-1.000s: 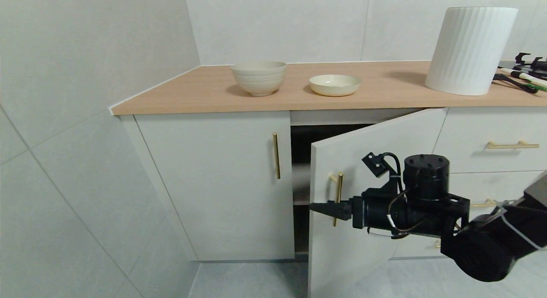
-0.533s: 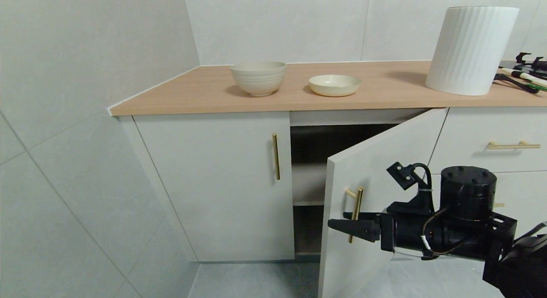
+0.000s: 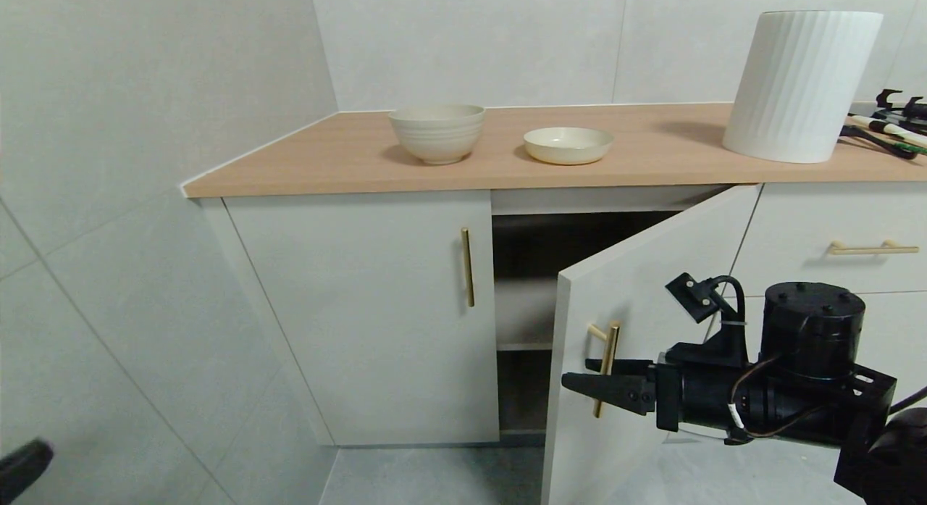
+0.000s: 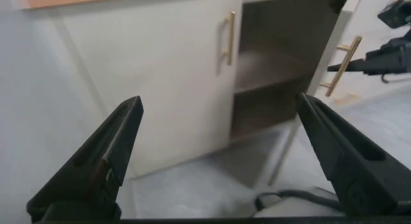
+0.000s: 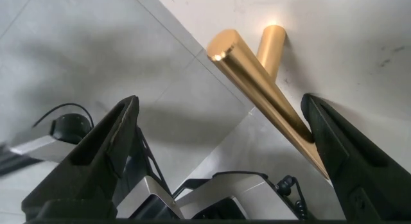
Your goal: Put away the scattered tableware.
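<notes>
Countertop [image 3: 347,157]: wooden, against a tiled wall; a ribbed bowl [image 3: 437,132] and a shallow dish [image 3: 568,143] stand on it, apart from each other, neither yet put away
Cabinet door [image 3: 652,273]: the right-hand one has swung a little wider over the last second, slowing in the last half; a shelf [image 3: 525,313] inside now shows
Right gripper [image 3: 579,372]: has travelled outward with the door; its jaws stand apart with the brass handle [image 5: 257,83] between them, hooking it, not clamping it
Left gripper [image 4: 218,105]: jaws spread wide and holding nothing, low and facing the cabinet; its tip has just come into the head view's lower left corner
Meaning: the cupboard looks open enough to take the tableware, but I judge the opening step not yet done and the left-hand door's handle next for the left gripper
</notes>
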